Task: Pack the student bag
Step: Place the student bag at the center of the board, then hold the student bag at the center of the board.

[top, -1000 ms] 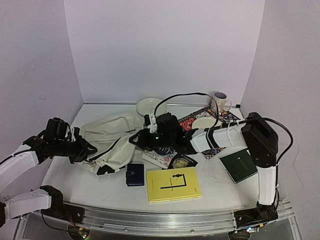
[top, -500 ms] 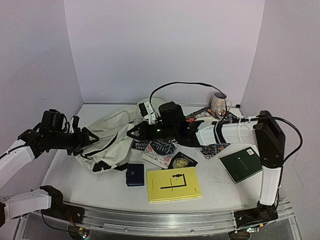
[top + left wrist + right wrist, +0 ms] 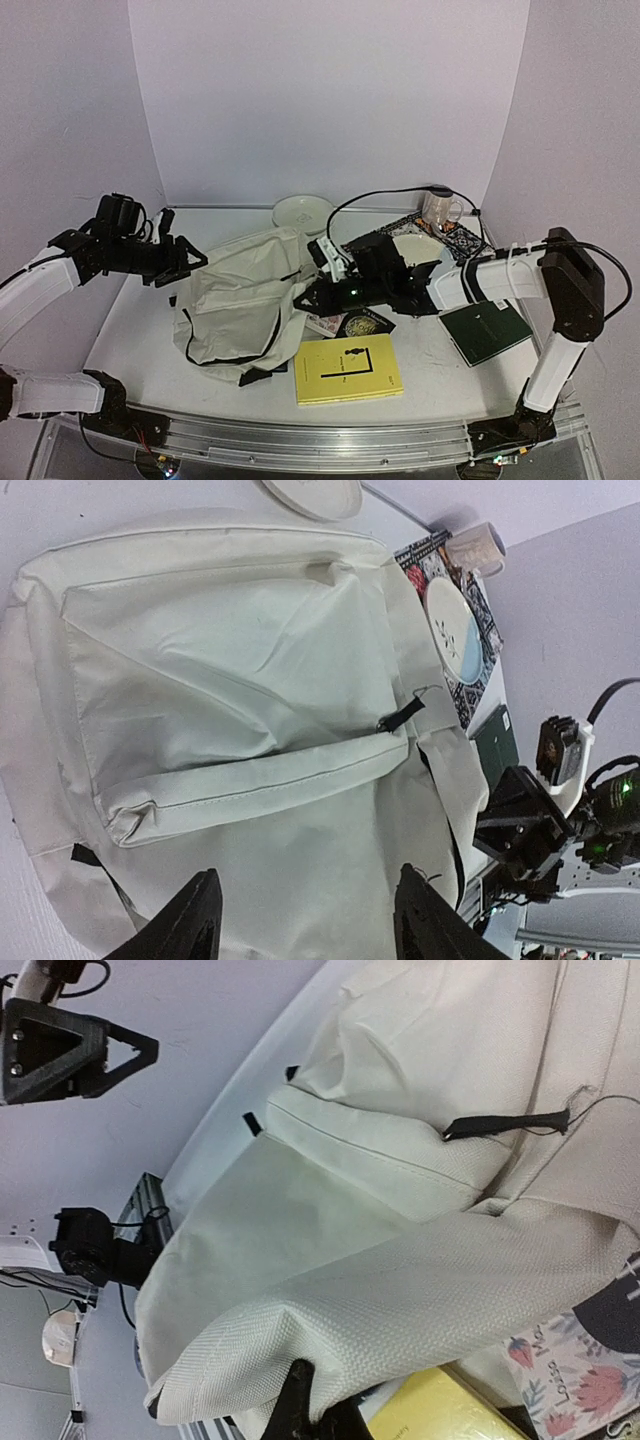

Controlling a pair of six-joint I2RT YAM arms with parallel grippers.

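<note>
Right fingers (image 3: 298, 1400) perhaps on bag (image 3: 350, 1210) edge

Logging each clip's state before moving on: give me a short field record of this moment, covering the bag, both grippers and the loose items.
bag: cream, lying flat, front pocket up
left gripper: open, empty, at the bag's left side
right gripper: shut on the bag's right edge
yellow book: outside the bag, near edge
green book: outside the bag, right side
far end: plate, mug
packed: nothing seen inside; main opening not visible
</note>
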